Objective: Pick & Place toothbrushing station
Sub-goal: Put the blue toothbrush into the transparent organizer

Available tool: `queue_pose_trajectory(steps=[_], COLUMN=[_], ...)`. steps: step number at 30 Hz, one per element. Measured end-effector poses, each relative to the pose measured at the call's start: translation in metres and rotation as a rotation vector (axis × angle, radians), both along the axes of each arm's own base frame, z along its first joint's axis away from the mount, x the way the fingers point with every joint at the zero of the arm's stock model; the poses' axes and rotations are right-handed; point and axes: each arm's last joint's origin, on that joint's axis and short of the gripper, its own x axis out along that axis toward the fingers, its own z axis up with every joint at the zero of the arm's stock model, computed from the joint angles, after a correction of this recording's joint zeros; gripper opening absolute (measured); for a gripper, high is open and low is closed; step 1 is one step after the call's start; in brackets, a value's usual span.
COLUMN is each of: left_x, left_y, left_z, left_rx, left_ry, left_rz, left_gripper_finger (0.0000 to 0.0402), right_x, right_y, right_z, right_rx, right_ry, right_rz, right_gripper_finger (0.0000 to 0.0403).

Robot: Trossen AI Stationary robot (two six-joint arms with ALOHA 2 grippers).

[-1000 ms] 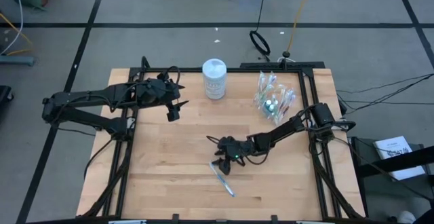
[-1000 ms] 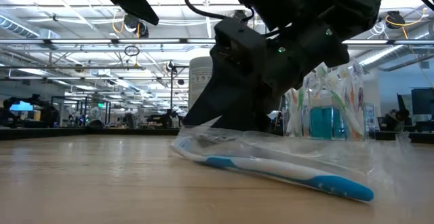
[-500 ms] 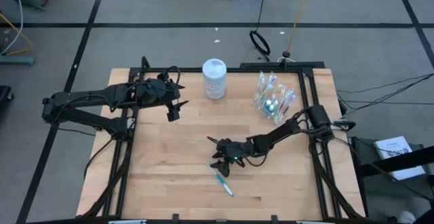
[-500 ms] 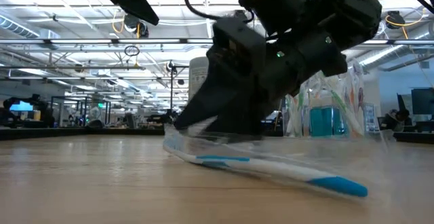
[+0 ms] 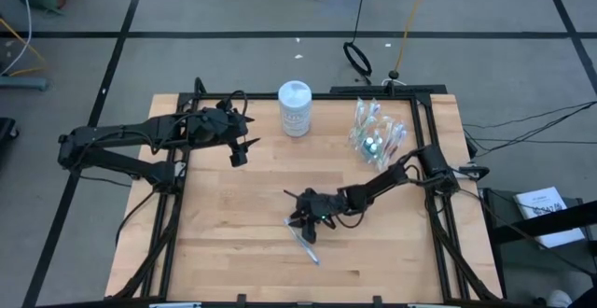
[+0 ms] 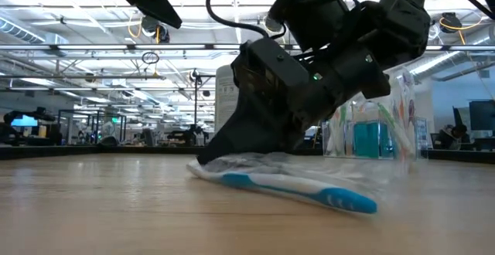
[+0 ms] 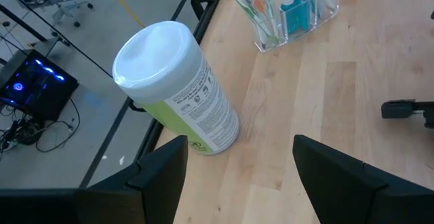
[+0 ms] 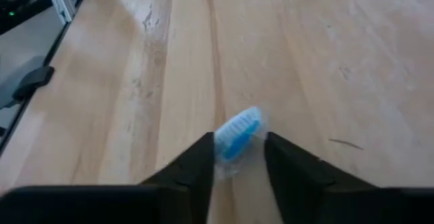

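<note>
Now the right tool (image 5: 300, 224) has narrowed around the wrapped toothbrush (image 6: 290, 187), dragging it slightly

arms: two slim, dark, jointed limbs, matte black all over
left arm (image 5: 140, 138): long black links with thin black cables looping loosely beside its wrist
right arm (image 5: 392, 177): black segments, boxy block at the base end
left claw (image 7: 237, 176): two broad, flat black fingers with angled edges
right claw (image 8: 237, 157): two dark tapering fingers
right wrist housing (image 6: 309, 62): chunky black casing, small green lights, black cable arching above
</note>
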Motion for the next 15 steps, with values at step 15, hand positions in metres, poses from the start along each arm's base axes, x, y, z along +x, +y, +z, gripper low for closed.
queue_pose_trajectory(steps=[15], left_x=[0.0], left_y=[0.0], left_z=[0.0], left_rx=[-0.013], left_ry=[-0.007], left_rz=[0.009], left_gripper_finger=[0.0271], right_x=[-0.028], right_y=[-0.009], right_z=[0.066], right_rx=[-0.067], right_ry=[0.145], right_rz=[-0.041], right_gripper_finger=[0.0004])
